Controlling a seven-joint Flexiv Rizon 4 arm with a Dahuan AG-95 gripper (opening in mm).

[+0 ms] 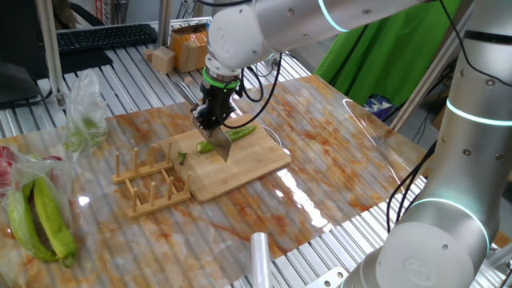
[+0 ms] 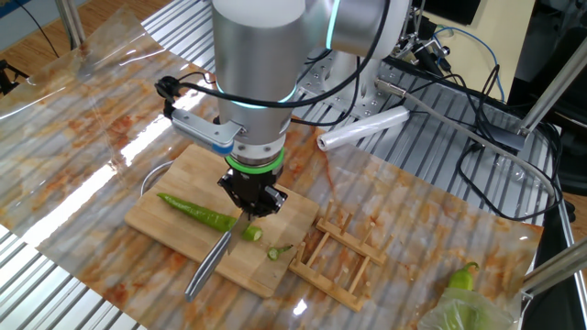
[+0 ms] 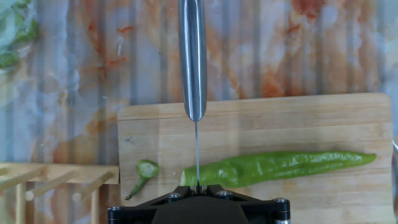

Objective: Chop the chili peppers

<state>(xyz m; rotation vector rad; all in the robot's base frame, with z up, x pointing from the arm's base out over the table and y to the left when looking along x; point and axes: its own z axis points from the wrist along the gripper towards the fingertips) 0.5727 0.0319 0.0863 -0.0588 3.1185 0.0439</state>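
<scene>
The pincer (image 2: pixel 252 203) points straight down over the wooden cutting board (image 2: pixel 174 213) and is clamped shut on a knife (image 2: pixel 209 266), whose steel handle juts out level from between the fingers while the blade stands edge-down under them. In the hand view the blade runs as a thin line from the pincer's base out to the handle (image 3: pixel 193 59), and its edge appears to rest at the cut end of the green chili (image 3: pixel 280 167), though the contact itself is hard to make out from that angle.

The chili lies flat on the board directly under the pincer, its long body stretching away to one side with the pointed tip farthest from the blade. On the other side of the blade, just beside the pincer, sits a cut slice (image 2: pixel 252 234), and a little further along lies the stem end (image 2: pixel 280 249) with its curled stalk.

Beyond the board's edge on the slice side, a wooden rack (image 2: pixel 341 252) rests on the desk (image 2: pixel 83 137). Well away from the pincer, a plastic bag holds thicker yellow-green peppers (image 1: pixel 44 220).
</scene>
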